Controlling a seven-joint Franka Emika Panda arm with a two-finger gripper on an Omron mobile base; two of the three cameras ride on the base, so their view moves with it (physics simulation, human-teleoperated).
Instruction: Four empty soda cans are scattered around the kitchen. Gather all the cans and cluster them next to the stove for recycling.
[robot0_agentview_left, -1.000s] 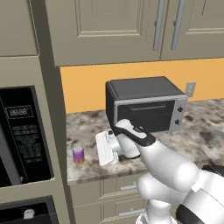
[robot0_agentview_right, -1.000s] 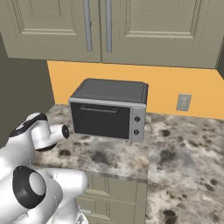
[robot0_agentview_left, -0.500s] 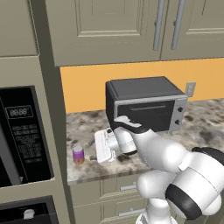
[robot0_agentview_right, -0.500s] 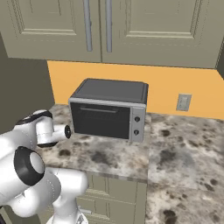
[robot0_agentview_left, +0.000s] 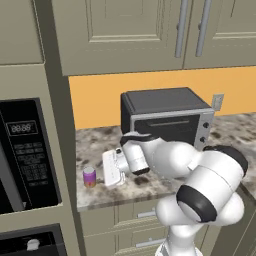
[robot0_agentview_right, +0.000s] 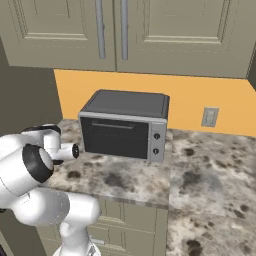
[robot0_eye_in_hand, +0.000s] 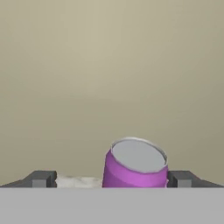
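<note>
The arm has swung left, its wide claw (robot0_eye_in_hand: 111, 179) flanking the purple can (robot0_agentview_left: 89, 177) on the speckled counter (robot0_agentview_left: 150, 182).

- Light is even, soft and fairly bright; no glare.
- Faint shadow lies under the cabinets (robot0_agentview_left: 150, 30) at 12 o'clock.
- Rendering is slightly soft throughout, without edge distortion.

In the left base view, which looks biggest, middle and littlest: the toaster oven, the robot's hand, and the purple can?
1. Toaster oven, biggest.
2. Hand, though it sits nearer the camera, which may flatter it.
3. Purple can, littlest.
</note>
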